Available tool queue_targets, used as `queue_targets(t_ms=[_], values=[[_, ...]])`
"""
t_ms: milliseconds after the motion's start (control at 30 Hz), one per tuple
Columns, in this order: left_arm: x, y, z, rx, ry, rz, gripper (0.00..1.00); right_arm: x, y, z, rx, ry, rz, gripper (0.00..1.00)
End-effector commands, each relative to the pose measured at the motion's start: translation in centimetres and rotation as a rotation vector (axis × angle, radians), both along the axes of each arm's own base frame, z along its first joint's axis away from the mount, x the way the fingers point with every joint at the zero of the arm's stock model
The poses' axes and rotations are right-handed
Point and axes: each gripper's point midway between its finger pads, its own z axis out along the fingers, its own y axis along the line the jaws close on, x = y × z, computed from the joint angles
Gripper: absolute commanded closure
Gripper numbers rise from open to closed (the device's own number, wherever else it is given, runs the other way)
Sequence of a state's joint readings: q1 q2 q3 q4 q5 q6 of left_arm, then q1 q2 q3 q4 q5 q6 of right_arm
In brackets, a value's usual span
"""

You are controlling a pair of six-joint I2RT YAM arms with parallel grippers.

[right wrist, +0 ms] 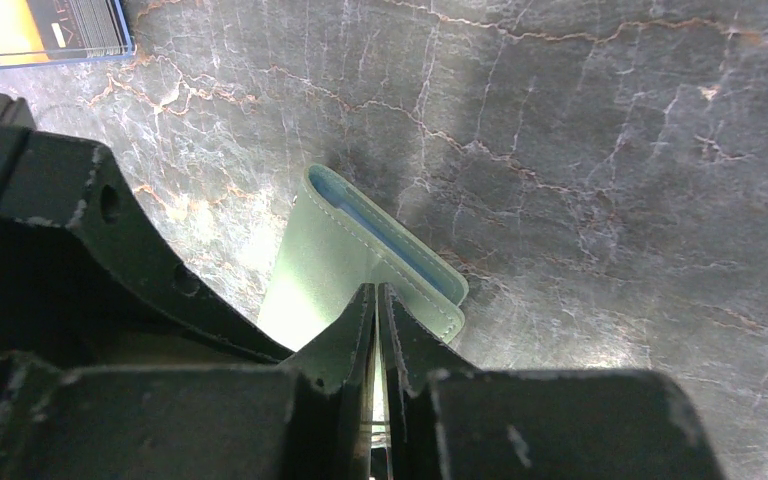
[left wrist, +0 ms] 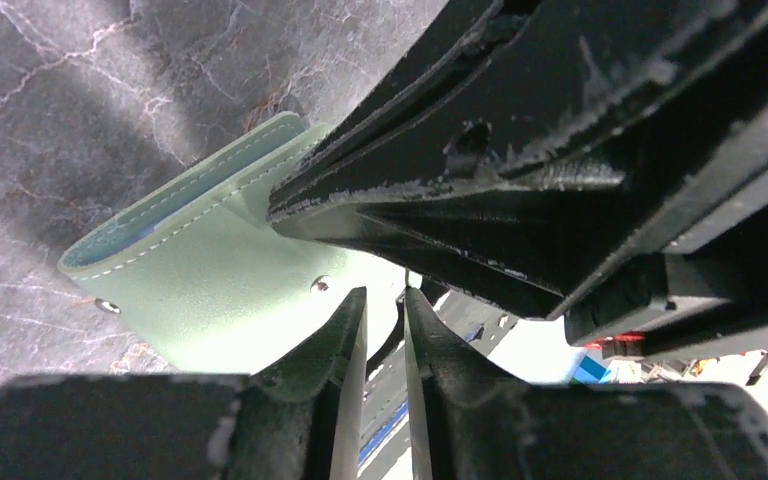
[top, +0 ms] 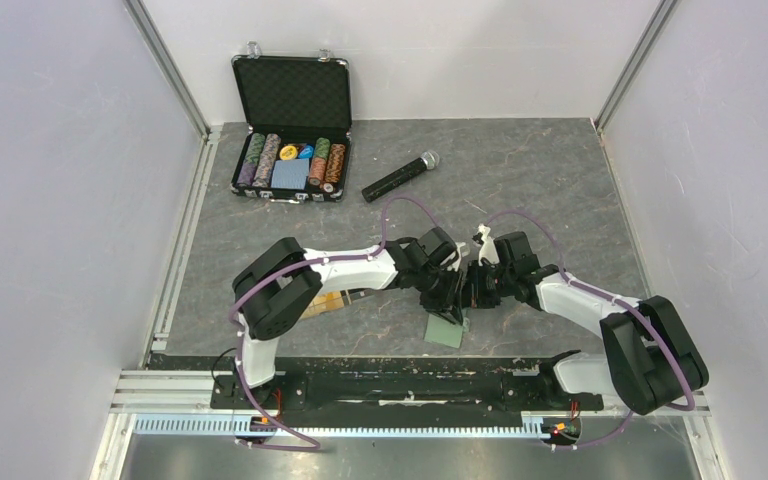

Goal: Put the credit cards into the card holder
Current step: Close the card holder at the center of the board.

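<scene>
Right end effector pinched shut on card holder, which hangs at its tips over the bench. Left end effector just beside holder, fingers slightly apart, empty. Credit cards stacked well apart, on the left end effector's side. Judging by this, none loaded yet.

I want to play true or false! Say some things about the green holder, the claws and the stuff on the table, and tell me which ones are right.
1. The holder is green. True.
2. The chip case is shut. False: it stands open.
3. A microphone lies on the table. True.
4. The right claw is wide open. False: it is shut on the holder's edge.
5. All the cards are inside the holder. False: a stack of them lies on the table.
</scene>
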State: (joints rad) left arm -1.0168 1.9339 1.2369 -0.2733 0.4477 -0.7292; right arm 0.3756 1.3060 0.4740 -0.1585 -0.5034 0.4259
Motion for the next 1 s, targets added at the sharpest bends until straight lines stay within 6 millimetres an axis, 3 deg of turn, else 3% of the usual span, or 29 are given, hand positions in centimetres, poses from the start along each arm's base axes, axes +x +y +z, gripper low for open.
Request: queue_targets(t_ms=[0, 400, 733, 967], values=[[0.7, -2.2, 1.8, -0.076, -0.012, 0.003, 0.74, -0.9, -1.6, -1.9, -0.097, 0.034, -0.019, 0.94], [0.5, -2.7, 2.3, -0.122, 0.005, 0.015, 0.70, -0.9, -1.6, -2.1, -0.101, 0.039, -0.016, 0.94], [0.6, -1.6, 0.2, -0.022, -0.001, 0.008, 0.97, -0.8, -1.6, -2.0, -0.099, 0.034, -0.015, 0.94], [1.4, -0.8, 1.0, 0.000, -0.058, 0.035, 0.98, -0.8, -1.6, -1.9, -0.102, 0.031, -0.014, 0.94]])
